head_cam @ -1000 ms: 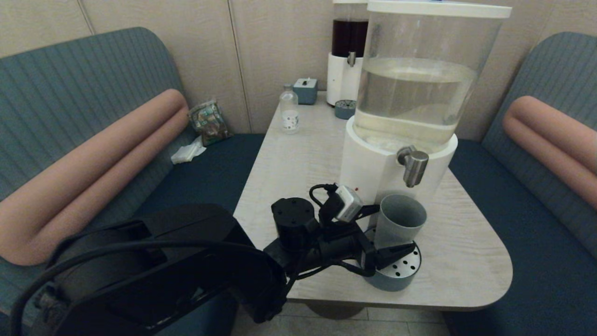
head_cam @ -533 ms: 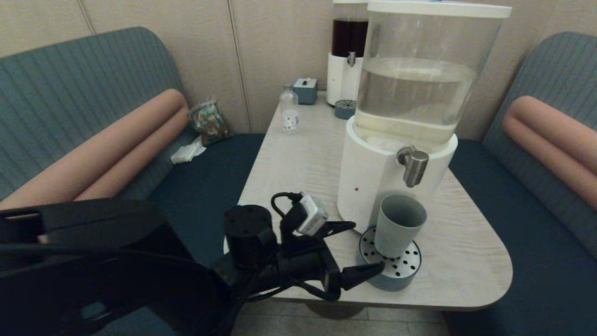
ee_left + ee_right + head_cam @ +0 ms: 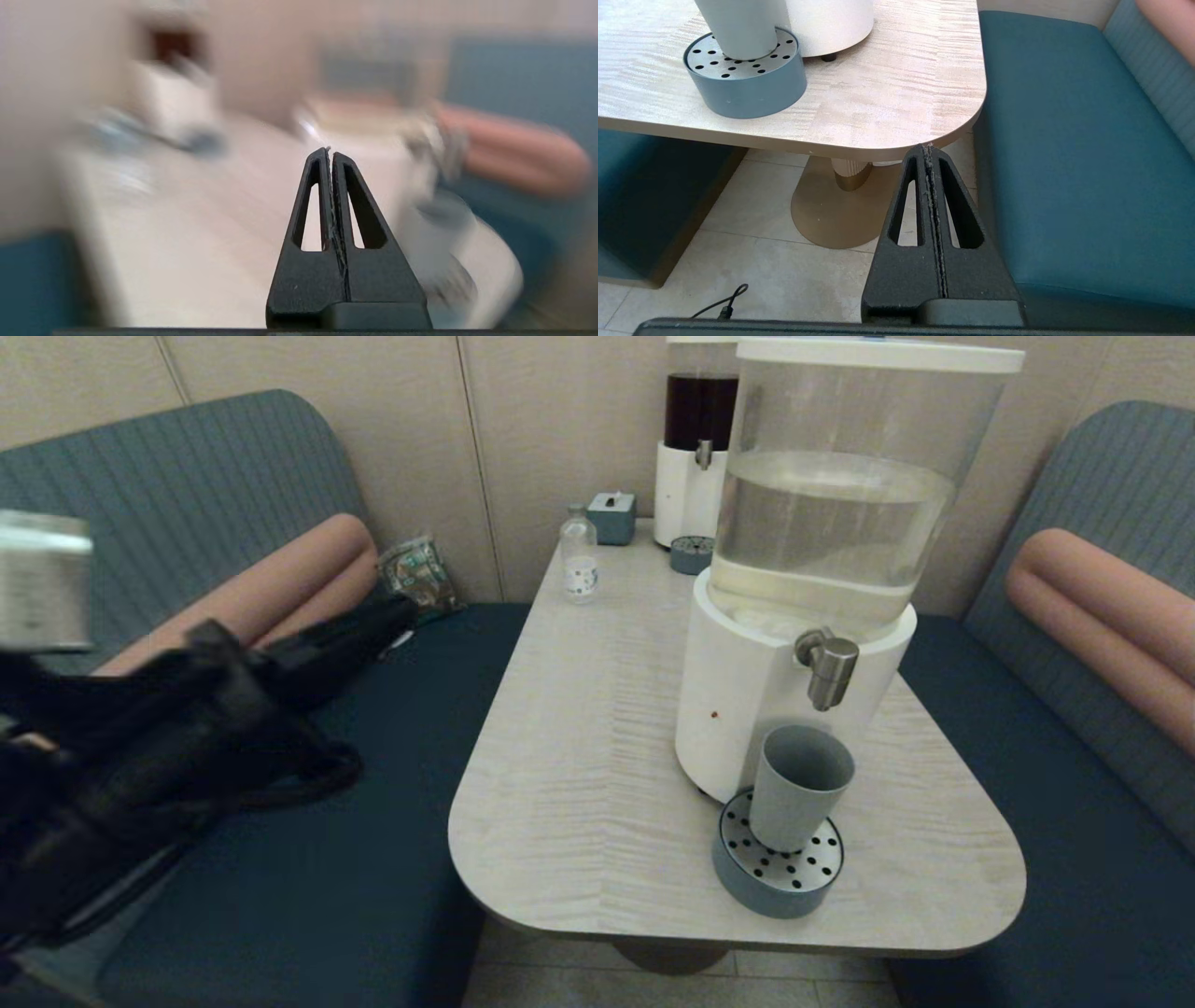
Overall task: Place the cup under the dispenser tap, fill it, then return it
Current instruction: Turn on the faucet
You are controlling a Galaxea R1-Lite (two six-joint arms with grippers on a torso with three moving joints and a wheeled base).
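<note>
The grey-blue cup (image 3: 799, 788) stands upright on the perforated drip tray (image 3: 782, 877), directly below the brushed-steel dispenser tap (image 3: 829, 669) of the large white-based dispenser (image 3: 758, 700) with its clear tank of pale liquid. Nothing holds the cup (image 3: 738, 25). My left gripper (image 3: 397, 611) is far off to the left over the blue bench, well away from the table, and it is shut with nothing between its fingers (image 3: 331, 161). My right gripper (image 3: 928, 151) hangs shut and empty just above table height by the table's near right corner, out of the head view.
At the table's (image 3: 597, 747) far end stand a small clear bottle (image 3: 579, 560), a blue-grey box (image 3: 611, 516) and a dark-liquid dispenser (image 3: 695, 457) with its own small tray (image 3: 691, 555). Blue benches (image 3: 411, 691) with pink bolsters flank both sides. A brass pedestal (image 3: 831, 205) stands underneath.
My left gripper let go of the cup, drew back from the drip tray and swung far to the left over the bench, shutting on nothing. The cup stays under the tap.
</note>
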